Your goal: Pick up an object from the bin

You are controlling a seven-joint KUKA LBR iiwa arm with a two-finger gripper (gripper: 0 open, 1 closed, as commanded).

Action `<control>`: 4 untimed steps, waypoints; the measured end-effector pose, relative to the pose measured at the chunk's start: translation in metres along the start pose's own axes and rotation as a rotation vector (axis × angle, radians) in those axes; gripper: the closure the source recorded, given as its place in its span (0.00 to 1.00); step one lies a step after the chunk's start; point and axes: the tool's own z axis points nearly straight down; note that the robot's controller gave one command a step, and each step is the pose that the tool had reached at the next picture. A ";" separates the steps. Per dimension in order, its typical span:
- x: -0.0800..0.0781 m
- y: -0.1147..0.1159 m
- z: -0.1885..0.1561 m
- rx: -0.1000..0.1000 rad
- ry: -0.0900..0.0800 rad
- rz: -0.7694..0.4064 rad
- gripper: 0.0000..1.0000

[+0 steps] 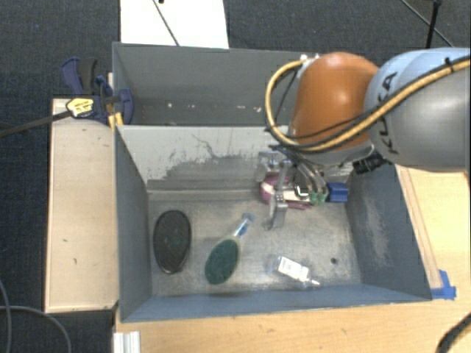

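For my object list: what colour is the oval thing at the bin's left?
The oval thing is dull black; the camera view shows it.

The bin around my gripper was grey metal, its floor matt and scuffed. Off the gripper's tip lay a matt, rough-looking dark oval and a glossy white plastic tube. My orange cover shone smooth.
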 end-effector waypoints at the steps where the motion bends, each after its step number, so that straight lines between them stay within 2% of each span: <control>1: 0.036 0.079 0.101 0.002 -0.003 -0.390 0.00; 2: 0.092 0.093 0.111 0.003 -0.021 -0.564 0.00; 3: 0.096 0.093 0.113 0.001 -0.008 -0.558 1.00; 4: 0.073 0.046 0.101 0.005 -0.007 -1.486 1.00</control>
